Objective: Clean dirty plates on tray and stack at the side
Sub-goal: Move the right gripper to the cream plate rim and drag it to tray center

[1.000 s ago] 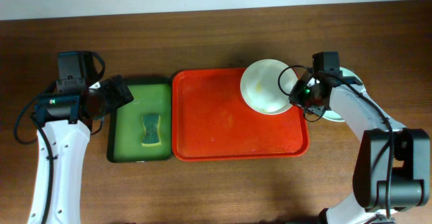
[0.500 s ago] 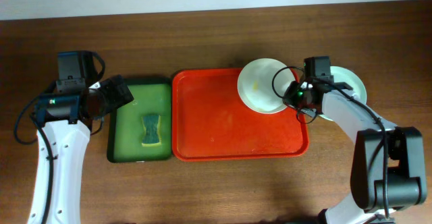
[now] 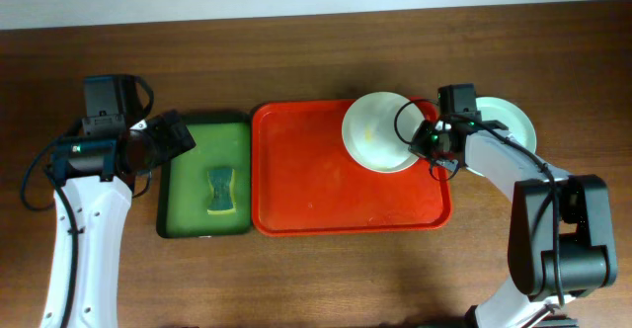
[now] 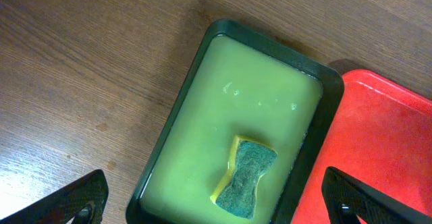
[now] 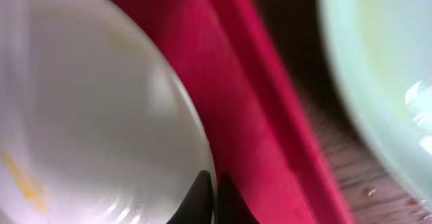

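Cream plate [image 3: 376,130] on red tray [image 3: 316,188]

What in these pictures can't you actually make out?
- Overhead: the right arm covers part of the pale green plate; one plate or a stack, unclear.
- Right wrist: the cream plate is blurred and cropped, its yellow smear vague.
- Left wrist: the red tray is cut off by the frame edge.

Overhead: high above, looks straight down; sees the whole table [image 3: 316,279], the green tray [image 3: 188,195] and the red tray [image 3: 316,185].
Left wrist: fairly near, looks down at the green tray and its sponge [image 4: 246,177].
Right wrist: very close and blurry, at the edge of the white plate [image 5: 88,96] on the red tray.
Shared: the overhead view also sees the sponge and the white plate.
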Action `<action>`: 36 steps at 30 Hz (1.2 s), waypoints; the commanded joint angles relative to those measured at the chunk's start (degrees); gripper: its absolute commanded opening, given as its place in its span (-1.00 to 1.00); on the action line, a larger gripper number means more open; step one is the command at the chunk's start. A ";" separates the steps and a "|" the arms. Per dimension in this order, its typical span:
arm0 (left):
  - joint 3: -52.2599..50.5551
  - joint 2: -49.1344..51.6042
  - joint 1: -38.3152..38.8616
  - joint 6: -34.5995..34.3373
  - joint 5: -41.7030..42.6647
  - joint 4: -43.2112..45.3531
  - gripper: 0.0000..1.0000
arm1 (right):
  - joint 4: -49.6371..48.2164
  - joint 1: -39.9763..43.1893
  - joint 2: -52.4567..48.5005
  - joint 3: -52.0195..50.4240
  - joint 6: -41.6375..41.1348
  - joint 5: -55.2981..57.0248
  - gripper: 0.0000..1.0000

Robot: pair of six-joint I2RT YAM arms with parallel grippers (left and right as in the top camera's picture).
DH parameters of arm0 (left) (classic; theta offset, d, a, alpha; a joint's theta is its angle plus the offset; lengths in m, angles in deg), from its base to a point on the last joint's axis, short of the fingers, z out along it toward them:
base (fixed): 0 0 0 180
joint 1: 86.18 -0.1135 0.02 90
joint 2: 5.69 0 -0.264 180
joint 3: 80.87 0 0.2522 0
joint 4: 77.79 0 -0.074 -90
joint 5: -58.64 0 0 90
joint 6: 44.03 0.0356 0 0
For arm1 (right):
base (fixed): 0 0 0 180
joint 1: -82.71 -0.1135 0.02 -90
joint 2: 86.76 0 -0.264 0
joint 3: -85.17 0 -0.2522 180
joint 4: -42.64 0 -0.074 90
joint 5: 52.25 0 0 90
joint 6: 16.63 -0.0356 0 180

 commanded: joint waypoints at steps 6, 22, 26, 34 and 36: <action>0.46 -0.24 -0.31 -0.59 -0.83 0.07 0.99 | 10.16 -2.91 2.19 -0.52 -6.14 -11.08 -0.92; 0.46 -0.24 -0.31 -0.59 -0.83 0.07 0.98 | 30.05 -13.57 2.19 9.05 -5.20 -6.34 -0.51; 0.46 -0.24 -0.31 -0.59 -0.83 0.07 0.98 | 30.77 -13.57 2.19 11.50 1.11 -4.76 0.01; 0.46 -0.24 -0.31 -0.59 -0.83 0.07 0.99 | 33.05 -10.10 2.19 17.53 7.34 -4.79 0.38; 0.46 -0.24 -0.31 -0.59 -0.83 0.07 0.98 | 33.73 -8.57 2.19 19.26 9.86 -4.76 0.70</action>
